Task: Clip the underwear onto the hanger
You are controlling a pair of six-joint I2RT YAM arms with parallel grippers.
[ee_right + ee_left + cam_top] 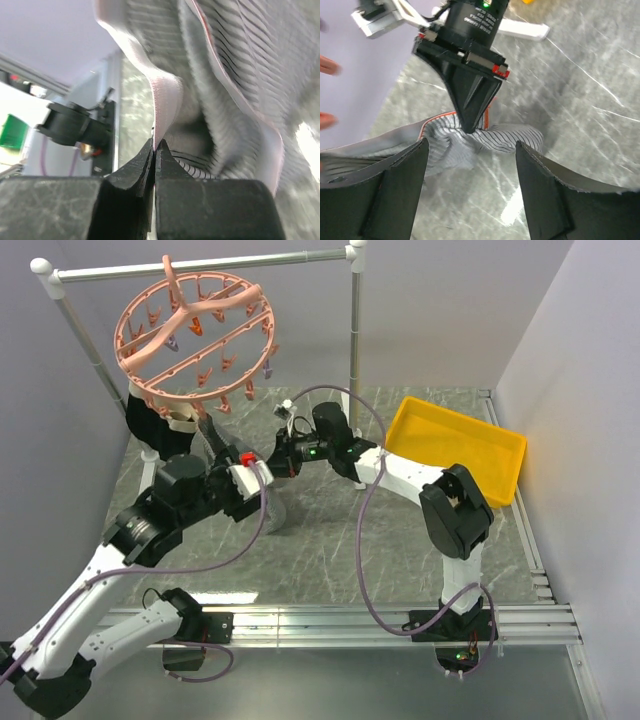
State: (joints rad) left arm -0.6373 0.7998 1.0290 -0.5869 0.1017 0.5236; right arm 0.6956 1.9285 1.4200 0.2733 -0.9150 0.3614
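The underwear (510,137), grey with fine stripes, hangs bunched from my right gripper above the marble table; it also shows in the top view as underwear (277,512). My right gripper (155,145) is shut on the underwear's pale waistband edge (165,95), and the striped cloth (240,75) fills that view. From the left wrist, the right gripper (469,127) points down into the cloth. My left gripper (471,145) is open just short of the cloth, with nothing between its fingers (400,180). The hanger (195,335), a pink ring with several clips, hangs from the rail at the back left.
A grey metal rail (200,265) on two posts carries the ring. A dark cloth (150,420) hangs below the ring's left side. A yellow tray (455,445) sits at the right. Both arms meet near the table's middle.
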